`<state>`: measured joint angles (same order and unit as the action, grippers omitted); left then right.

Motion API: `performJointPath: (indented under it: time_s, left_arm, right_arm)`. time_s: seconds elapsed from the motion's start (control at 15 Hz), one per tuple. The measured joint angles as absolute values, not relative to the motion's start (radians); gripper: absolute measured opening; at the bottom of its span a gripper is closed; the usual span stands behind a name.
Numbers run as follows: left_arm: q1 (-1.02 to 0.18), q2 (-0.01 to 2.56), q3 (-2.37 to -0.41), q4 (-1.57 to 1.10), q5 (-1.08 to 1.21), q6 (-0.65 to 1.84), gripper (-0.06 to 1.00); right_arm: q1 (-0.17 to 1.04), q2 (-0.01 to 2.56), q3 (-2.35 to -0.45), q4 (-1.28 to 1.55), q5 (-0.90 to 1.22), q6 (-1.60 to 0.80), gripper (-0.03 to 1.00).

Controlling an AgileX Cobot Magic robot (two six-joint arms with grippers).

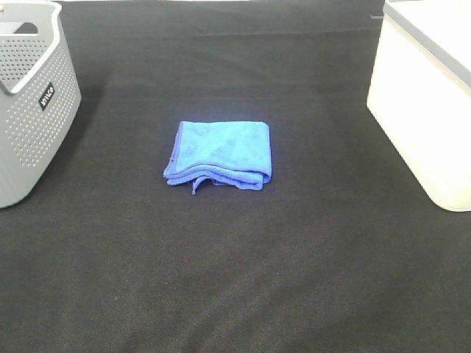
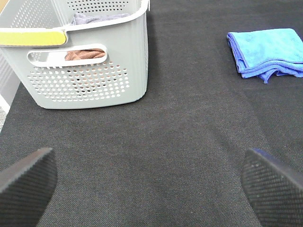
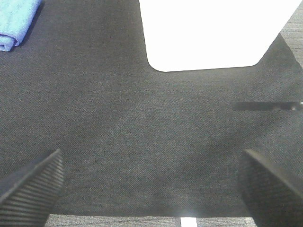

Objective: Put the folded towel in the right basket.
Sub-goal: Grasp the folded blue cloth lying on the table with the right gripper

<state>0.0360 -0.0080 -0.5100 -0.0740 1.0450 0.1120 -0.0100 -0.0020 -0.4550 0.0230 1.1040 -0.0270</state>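
Between perforated grey basket [image 1: 33, 110] and smooth white basket [image 1: 423, 110], seemingly fleecy folded towel [image 1: 219, 153]; ribbed fingers [image 2: 26, 182] [image 3: 33, 182] apart.

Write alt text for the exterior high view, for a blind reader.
A folded blue towel lies in the middle of a black tabletop. A grey perforated basket stands at the left edge, a white basket at the right edge.

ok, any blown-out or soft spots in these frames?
Exterior high: white basket is blown out, wall texture lost; blue towel is sharp. Right wrist: the same basket clips to flat white. Left wrist: evenly lit, grey basket holes crisp, its handle has a yellow strip.
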Motion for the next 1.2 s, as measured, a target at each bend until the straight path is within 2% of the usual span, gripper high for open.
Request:
performJointPath:
  time_s: [1.2]
  left_arm:
    - [0.036,-0.008,-0.51,-0.074,1.045,0.112,0.99]
  right_arm:
    - [-0.01,-0.002,-0.455,0.023,1.104,-0.027,0.96]
